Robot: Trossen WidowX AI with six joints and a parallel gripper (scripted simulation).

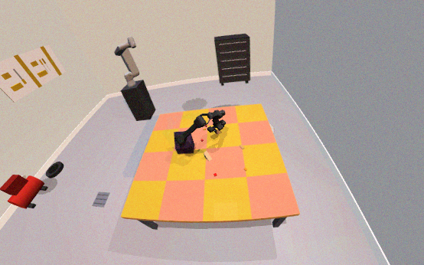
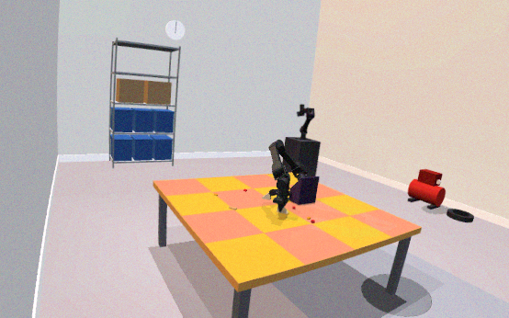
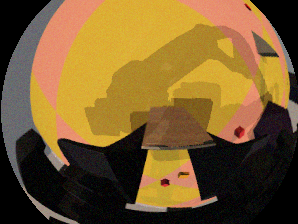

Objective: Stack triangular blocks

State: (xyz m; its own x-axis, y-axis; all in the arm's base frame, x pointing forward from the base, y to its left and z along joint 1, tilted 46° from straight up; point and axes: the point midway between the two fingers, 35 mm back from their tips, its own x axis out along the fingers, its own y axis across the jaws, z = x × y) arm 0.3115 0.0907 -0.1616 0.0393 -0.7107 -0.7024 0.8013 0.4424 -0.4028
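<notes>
So the gripper is closed on one triangular block, which looks like it's up off the table. The other block sits loose, near side of the arm in the top view. I'd call it halfway at best: pickup's done, but lining up, slope-on-slope placing, letting go and backing off are all left. Wrist view shows the gripped block clearly; I can't really make it out from the top, but that view gives the gap between the blocks way better.
</notes>
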